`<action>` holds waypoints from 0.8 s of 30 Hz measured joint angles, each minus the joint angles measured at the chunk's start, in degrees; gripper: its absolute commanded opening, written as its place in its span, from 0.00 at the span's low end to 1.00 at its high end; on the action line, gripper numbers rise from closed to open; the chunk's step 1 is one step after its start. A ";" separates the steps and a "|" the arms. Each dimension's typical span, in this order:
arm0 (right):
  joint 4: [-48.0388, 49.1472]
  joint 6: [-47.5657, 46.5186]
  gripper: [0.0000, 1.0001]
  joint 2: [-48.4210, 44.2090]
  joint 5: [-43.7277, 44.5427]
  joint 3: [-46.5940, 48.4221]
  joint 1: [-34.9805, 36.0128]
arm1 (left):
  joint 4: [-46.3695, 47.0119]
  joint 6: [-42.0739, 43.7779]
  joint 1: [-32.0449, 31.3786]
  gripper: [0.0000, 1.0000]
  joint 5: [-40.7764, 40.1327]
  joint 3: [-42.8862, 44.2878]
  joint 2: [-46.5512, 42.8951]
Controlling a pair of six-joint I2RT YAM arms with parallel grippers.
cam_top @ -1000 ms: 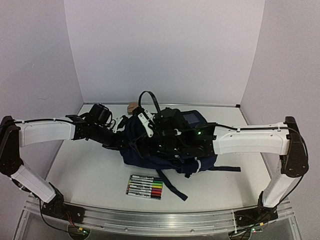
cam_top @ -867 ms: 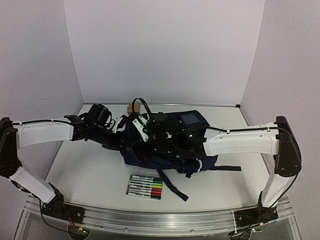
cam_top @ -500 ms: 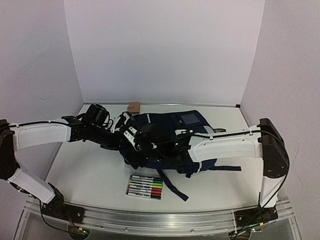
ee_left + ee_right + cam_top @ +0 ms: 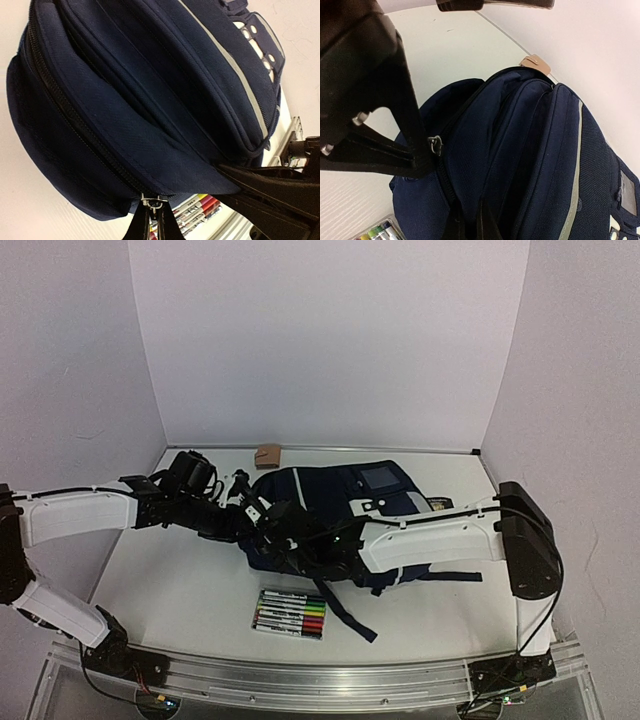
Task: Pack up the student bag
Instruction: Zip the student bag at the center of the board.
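Two arms meet at the student bag [image 4: 335,485], which lies mid-worktop [image 4: 170,580]; your right arm has swung across it. Left wrist: left fingers [image 4: 139,231] pinch the zipper pull [image 4: 152,202]. Right wrist: right fingers [image 4: 487,227] have just snapped closed at the zip seam, hold on fabric unclear. Unzipping looks next.

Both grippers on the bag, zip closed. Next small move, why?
Probably draw the left gripper along the track to start opening the zip: it pinches the zipper pull, the right gripper clamps fabric of the student bag, and the markers lie outside.
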 measured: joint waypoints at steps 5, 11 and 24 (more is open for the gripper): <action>1.03 0.11 0.00 -0.63 -0.33 -1.80 0.77 | -1.06 -0.04 0.43 0.00 -3.39 0.20 0.00; 1.59 1.45 0.00 -5.16 -2.08 -6.38 1.94 | -3.14 0.34 3.88 0.00 -2.94 1.74 0.15; -1.70 6.17 0.00 -11.23 -6.71 -11.08 4.69 | -8.74 6.05 9.90 0.00 -4.66 8.85 8.41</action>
